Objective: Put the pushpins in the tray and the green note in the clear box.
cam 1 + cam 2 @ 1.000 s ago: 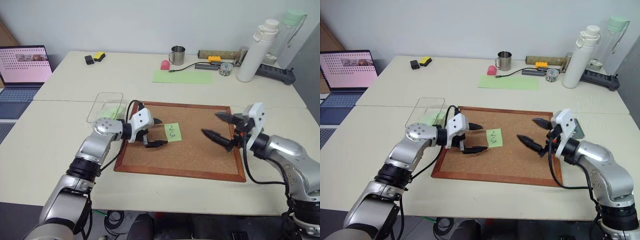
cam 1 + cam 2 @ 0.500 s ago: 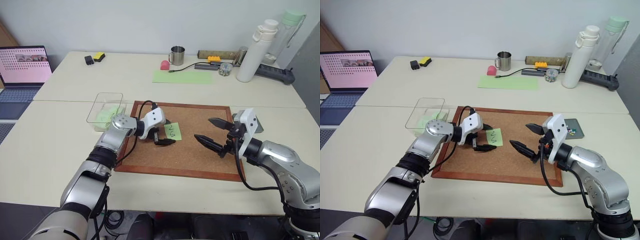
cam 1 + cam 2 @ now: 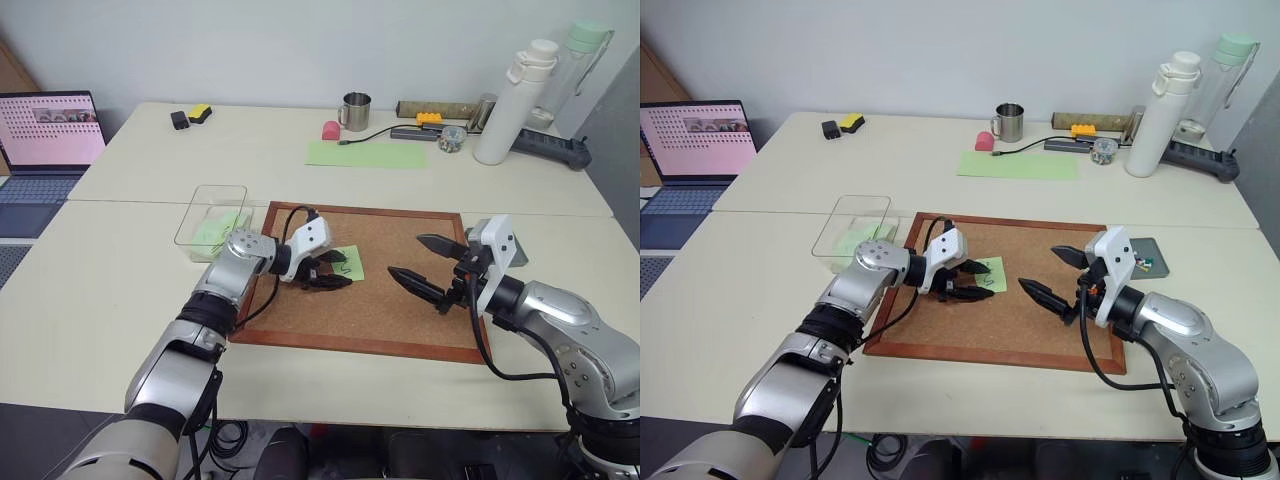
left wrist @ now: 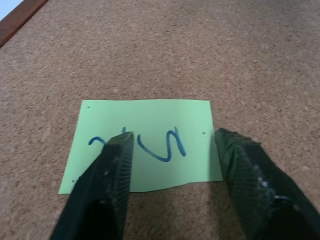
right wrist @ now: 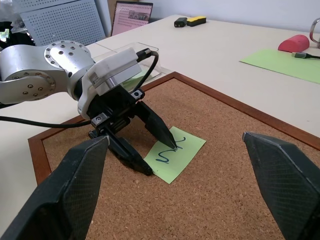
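Note:
The green note point(image 4: 150, 145) lies flat on the corkboard point(image 3: 400, 320), left of its middle. My left gripper point(image 3: 345, 270) is low over it, open. One finger point(image 4: 115, 165) rests above the note's scribble and the other point(image 4: 240, 165) stands just past its edge. The note and that gripper point(image 5: 161, 158) also show in the right wrist view. My right gripper point(image 3: 406, 256) hangs open over the board's right part, holding nothing. Behind it sits the dark-grey tray point(image 3: 1152, 250) with a few pushpins point(image 3: 1143, 264) in it. The clear box point(image 3: 212, 215) stands off the board's left corner with something pale green inside.
At the table's back stand a metal mug point(image 3: 354, 110), a large pale-green sheet point(image 3: 365, 153), a white bottle point(image 3: 510, 100) and a power strip point(image 3: 550, 145). A laptop point(image 3: 50, 130) sits open at the far left.
My left gripper has moved right onto the green note and its fingers have drawn closer together. The right gripper has kept still and open.

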`<state>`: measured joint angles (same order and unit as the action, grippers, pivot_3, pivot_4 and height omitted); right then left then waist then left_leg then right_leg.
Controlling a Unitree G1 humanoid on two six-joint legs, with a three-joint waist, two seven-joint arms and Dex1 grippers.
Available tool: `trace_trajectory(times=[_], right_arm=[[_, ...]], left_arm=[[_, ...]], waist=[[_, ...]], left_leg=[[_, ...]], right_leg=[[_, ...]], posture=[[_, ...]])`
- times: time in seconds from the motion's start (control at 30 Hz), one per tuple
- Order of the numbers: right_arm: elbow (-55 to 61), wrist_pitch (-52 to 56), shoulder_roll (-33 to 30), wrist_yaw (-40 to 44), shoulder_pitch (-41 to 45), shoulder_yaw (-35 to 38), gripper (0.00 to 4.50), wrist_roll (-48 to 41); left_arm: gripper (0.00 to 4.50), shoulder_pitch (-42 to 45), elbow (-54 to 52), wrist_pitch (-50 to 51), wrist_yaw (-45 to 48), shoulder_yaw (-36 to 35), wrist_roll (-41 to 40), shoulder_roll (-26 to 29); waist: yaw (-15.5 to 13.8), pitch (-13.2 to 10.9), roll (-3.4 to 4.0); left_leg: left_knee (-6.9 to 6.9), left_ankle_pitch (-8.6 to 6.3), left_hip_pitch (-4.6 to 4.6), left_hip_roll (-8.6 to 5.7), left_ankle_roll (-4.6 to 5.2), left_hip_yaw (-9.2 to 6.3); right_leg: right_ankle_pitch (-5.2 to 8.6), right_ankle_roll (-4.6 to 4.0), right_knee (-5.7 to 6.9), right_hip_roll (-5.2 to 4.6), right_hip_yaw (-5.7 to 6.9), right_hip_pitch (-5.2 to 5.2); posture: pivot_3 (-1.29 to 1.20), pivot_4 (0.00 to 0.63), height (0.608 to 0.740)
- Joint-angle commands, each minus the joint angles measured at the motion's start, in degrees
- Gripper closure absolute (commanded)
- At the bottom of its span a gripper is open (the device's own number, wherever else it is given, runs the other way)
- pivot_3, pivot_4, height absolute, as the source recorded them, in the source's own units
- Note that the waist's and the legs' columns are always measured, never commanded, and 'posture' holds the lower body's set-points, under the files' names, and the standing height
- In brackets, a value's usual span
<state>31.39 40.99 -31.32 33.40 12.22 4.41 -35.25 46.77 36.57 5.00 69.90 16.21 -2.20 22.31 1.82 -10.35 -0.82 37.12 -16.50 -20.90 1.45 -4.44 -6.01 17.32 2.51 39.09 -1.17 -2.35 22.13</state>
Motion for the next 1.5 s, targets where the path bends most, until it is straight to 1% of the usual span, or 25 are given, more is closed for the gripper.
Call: trace_trajectory(times=[0.03, 0.23, 0.3, 0.47, 0.5, 0.53, 0.6, 0.7, 0.73, 0.8, 0.83, 0.87, 0.93, 1.0, 1.17, 1.3, 1.4, 1.5], right_arm=[[2.0, -0.3, -0.1, -0.3, 0.9, 0.7, 0.0, -1.1], [1.9, -0.5, 0.1, -0.4, 1.2, 0.4, 0.0, -0.9], [1.9, -0.5, 0.1, -0.3, 1.2, 0.3, 0.0, -0.9], [0.9, -1.1, -0.4, 0.6, 1.4, -0.1, 0.0, -0.2], [0.6, -1.3, -0.4, 0.7, 1.5, -0.1, 0.0, -0.1], [0.4, -1.4, -0.4, 0.7, 1.6, -0.1, 0.0, 0.0], [0.1, -1.5, -0.1, 0.6, 1.8, -0.1, 0.0, 0.2], [0.0, -1.5, 0.5, 0.0, 2.1, -0.4, 0.0, 0.3], [-0.1, -1.4, 0.8, -0.3, 2.3, -0.6, 0.0, 0.3], [-0.4, -1.2, 1.4, -1.3, 2.8, -1.6, 0.0, 1.0], [-0.6, -1.0, 1.6, -1.8, 3.0, -2.0, 0.0, 1.4], [-0.8, -0.5, 2.0, -2.9, 3.3, -2.4, 0.0, 2.0], [-1.2, 0.1, 2.9, -4.9, 3.8, -3.7, 0.0, 3.3], [-1.1, 1.0, 5.4, -7.9, 4.7, -6.1, 0.0, 4.9], [-2.6, 2.2, 12.1, -14.0, 5.9, -13.3, 0.0, 9.7], [-7.4, 2.5, 17.9, -18.9, 7.8, -17.8, 0.0, 14.2], [-13.9, 0.8, 21.4, -21.9, 10.4, -22.1, 0.0, 19.9], [-17.7, 0.0, 23.6, -24.3, 11.5, -24.5, 0.0, 23.9]], left_arm=[[2.39, -0.8, -0.5, 1.3, -0.4, -0.1, 0.7, 0.4], [2.39, -1.3, -1.5, 2.0, -0.4, -0.3, 0.6, 0.8], [2.39, -1.4, -2.3, 1.6, -1.7, -1.6, -0.2, 0.4], [2.39, -0.9, -7.2, 8.2, -1.4, -5.8, -5.3, 1.3], [2.05, -1.0, -8.3, 9.7, -1.0, -6.4, -6.1, 1.6], [1.95, -1.1, -9.9, 11.7, -0.7, -6.9, -6.9, 2.1], [1.53, -1.7, -12.8, 14.6, -0.8, -7.6, -8.0, 2.7], [1.06, -3.2, -17.3, 18.4, -1.7, -8.5, -9.5, 3.6], [0.81, -3.8, -18.5, 18.8, -2.1, -8.5, -9.4, 3.9], [0.48, -4.9, -19.8, 19.3, -3.3, -8.5, -9.1, 4.2], [0.2, -5.2, -20.2, 19.6, -3.9, -8.6, -9.0, 4.2], [0.01, -5.6, -20.7, 19.9, -4.7, -8.9, -9.0, 4.2], [0.01, -6.4, -22.1, 20.2, -5.5, -9.5, -9.2, 4.9], [0.01, -7.9, -25.3, 21.4, -5.4, -10.5, -10.2, 6.8], [0.01, -12.5, -33.7, 20.9, -3.4, -12.7, -12.2, 13.0], [0.01, -15.9, -40.6, 22.7, -1.7, -16.7, -16.3, 17.9], [0.01, -18.8, -44.3, 24.2, -2.4, -19.3, -17.9, 21.2], [0.01, -21.2, -47.0, 25.5, -3.4, -20.5, -18.7, 22.8]], waist=[[0.0, 0.0, 0.0], [0.0, 0.0, 0.0], [0.0, 0.0, 0.0], [0.1, 0.0, 0.0], [0.1, 0.0, 0.0], [0.1, 0.0, 0.0], [0.1, 0.0, -0.01], [0.1, 0.0, 0.0], [0.1, 0.0, 0.0], [0.1, 0.0, 0.0], [0.1, 0.0, 0.0], [0.1, 0.0, 0.0], [0.1, 0.0, 0.0], [0.1, 0.0, 0.0], [1.0, 0.0, 0.0], [1.4, 0.0, 0.0], [1.3, 0.0, 0.0], [1.3, 0.0, 0.0]], left_leg=[[0.0, 0.0, 0.0, 0.0, 0.0, 0.0], [0.0, 0.0, 0.01, 0.0, 0.0, -0.01], [0.0, 0.0, 0.01, 0.0, 0.0, -0.01], [0.0, 0.0, -0.01, 0.01, 0.0, -0.02], [0.0, 0.0, -0.01, 0.01, 0.0, -0.02], [-0.01, 0.0, -0.03, 0.01, 0.0, -0.02], [-0.02, 0.0, -0.05, 0.01, 0.0, -0.02], [-0.02, 0.0, -0.04, 0.01, 0.0, -0.02], [-0.02, 0.0, -0.04, 0.02, 0.0, -0.01], [-0.02, 0.0, -0.03, 0.03, 0.0, -0.03], [-0.02, 0.0, -0.03, 0.03, 0.0, -0.03], [-0.01, 0.0, -0.03, 0.03, 0.0, -0.02], [-0.01, 0.0, -0.02, 0.03, 0.0, -0.02], [-0.03, 0.0, -0.02, 0.03, 0.0, -0.03], [-0.1, 0.01, -0.03, 0.11, -0.02, -0.04], [-0.1, 0.01, -0.03, 0.11, -0.02, -0.04], [-0.1, 0.01, -0.03, 0.11, -0.02, -0.05], [-0.09, 0.0, -0.01, 0.09, -0.01, -0.01]], right_leg=[[0.0, 0.0, 0.0, 0.0, 0.0, 0.0], [0.0, 0.0, 0.01, 0.0, 0.0, 0.0], [0.0, 0.0, 0.01, 0.0, 0.0, 0.0], [0.0, 0.0, 0.02, 0.0, 0.0, 0.03], [0.0, 0.0, 0.02, 0.01, 0.0, 0.03], [0.0, 0.0, 0.01, 0.01, 0.0, 0.04], [0.0, 0.0, -0.01, 0.01, 0.0, 0.06], [0.0, 0.0, 0.0, 0.01, 0.0, 0.06], [0.0, 0.0, 0.0, 0.01, -0.01, 0.06], [0.0, 0.0, 0.0, 0.01, 0.0, 0.06], [0.0, 0.0, 0.01, 0.01, 0.0, 0.06], [0.0, 0.0, 0.01, 0.01, 0.0, 0.06], [0.0, 0.0, 0.01, 0.01, -0.01, 0.06], [0.0, 0.0, 0.01, 0.01, 0.0, 0.07], [0.0, -0.01, 0.03, 0.07, -0.02, 0.16], [0.0, -0.01, 0.03, 0.06, -0.04, 0.16], [0.0, -0.01, 0.01, 0.05, -0.02, 0.16], [0.0, -0.01, 0.01, 0.04, -0.06, 0.15]], posture=[[0.0, 0.15, 0.74], [0.0, 0.15, 0.74], [0.0, 0.15, 0.74], [0.0, 0.15, 0.74], [0.0, 0.15, 0.74], [0.0, 0.15, 0.74], [0.0, 0.15, 0.74], [0.0, 0.15, 0.74], [0.0, 0.15, 0.74], [0.0, 0.15, 0.74], [0.0, 0.15, 0.74], [0.0, 0.15, 0.74], [0.0, 0.15, 0.74], [0.0, 0.15, 0.74], [0.0, 0.15, 0.74], [0.0, 0.15, 0.74], [0.0, 0.15, 0.74], [0.0, 0.15, 0.74]])
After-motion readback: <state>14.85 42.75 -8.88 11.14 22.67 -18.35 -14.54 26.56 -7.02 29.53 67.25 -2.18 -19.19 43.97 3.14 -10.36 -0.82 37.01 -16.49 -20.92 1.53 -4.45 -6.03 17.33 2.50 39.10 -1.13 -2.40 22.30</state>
